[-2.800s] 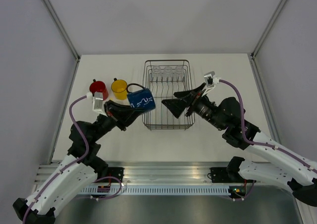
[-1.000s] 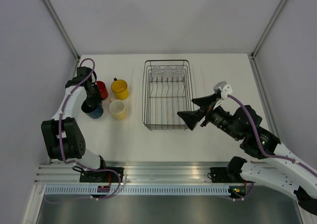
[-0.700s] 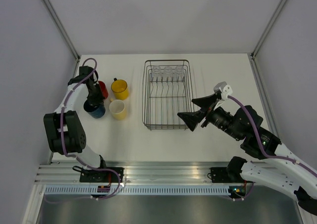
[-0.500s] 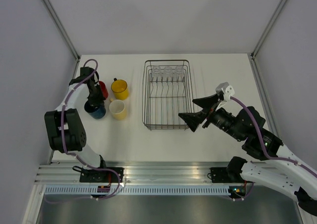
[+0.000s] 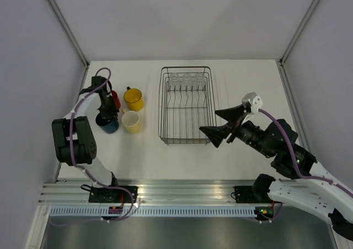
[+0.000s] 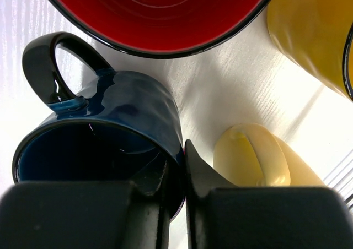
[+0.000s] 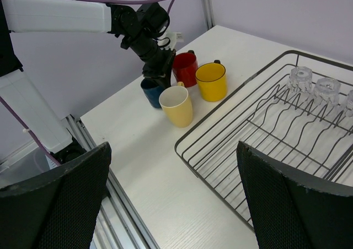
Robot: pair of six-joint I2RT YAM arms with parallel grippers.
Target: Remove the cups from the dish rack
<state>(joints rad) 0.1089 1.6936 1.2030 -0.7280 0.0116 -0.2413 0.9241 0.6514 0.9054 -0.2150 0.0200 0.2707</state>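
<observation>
1. At the left wrist: left gripper point(image 6: 176, 162) is pinched onto the dark blue mug point(image 6: 127, 106). One finger sits inside the rim and one outside, roughly opposite the handle.
2. Mug is upright, mouth up, on the left side of the table point(image 5: 248, 84). Can't tell whether its base touches the surface.
3. Neighbours, all upright and outside the rack:
   - red mug point(image 5: 115, 99) is just behind the blue one.
   - cream mug point(image 5: 131, 121) is just to its right, close against it in the wrist view.
   - orange-yellow mug point(image 5: 133, 98) is behind the cream one and beside the red one.
4. Right gripper point(image 5: 208, 121) has its jaws spread wide with nothing between them. It hovers at the near right corner of the dish rack point(image 5: 185, 125).
5. Rack sits mid-table, well apart from the mug cluster. Three clear tumblers point(image 5: 187, 78) stand in a row along its far end.
</observation>
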